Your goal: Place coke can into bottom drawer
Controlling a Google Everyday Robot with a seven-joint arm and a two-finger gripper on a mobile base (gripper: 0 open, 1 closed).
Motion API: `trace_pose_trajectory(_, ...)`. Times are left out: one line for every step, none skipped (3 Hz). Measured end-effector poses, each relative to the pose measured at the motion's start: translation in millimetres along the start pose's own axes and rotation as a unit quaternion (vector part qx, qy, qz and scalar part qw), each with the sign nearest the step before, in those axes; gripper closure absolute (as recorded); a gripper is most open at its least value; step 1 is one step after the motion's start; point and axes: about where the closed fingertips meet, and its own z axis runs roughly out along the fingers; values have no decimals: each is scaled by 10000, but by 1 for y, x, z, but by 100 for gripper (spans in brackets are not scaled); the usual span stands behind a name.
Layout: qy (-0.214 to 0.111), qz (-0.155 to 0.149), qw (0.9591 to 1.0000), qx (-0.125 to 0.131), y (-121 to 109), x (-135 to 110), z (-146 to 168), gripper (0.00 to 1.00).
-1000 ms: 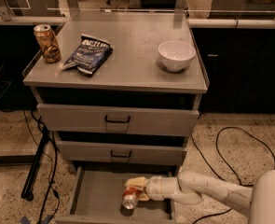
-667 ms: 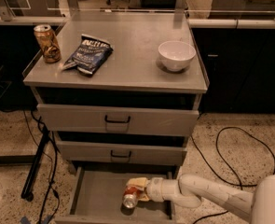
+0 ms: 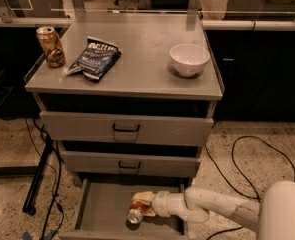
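Note:
The coke can (image 3: 136,210) is on its side inside the open bottom drawer (image 3: 102,209), silver end toward the front, right of the drawer's middle. My gripper (image 3: 146,205) reaches in from the right at the end of the white arm (image 3: 212,206) and sits right at the can, over its upper part. The can is held low in the drawer.
On the cabinet top stand a gold-brown can (image 3: 50,46) at the far left, a blue chip bag (image 3: 94,58) and a white bowl (image 3: 189,59). The two upper drawers with black handles (image 3: 126,129) are shut. Black cables (image 3: 247,159) lie on the floor to the right.
The gripper and the can have stayed at about the same spot in the drawer; little visible movement.

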Motion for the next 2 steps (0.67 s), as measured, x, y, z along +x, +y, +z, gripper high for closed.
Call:
trace_pose_trajectory(-237, 188, 9986, 426, -29, -18, 38, 100)
trace_pose_trajectory(-237, 190, 9986, 426, -29, -19, 39, 100)
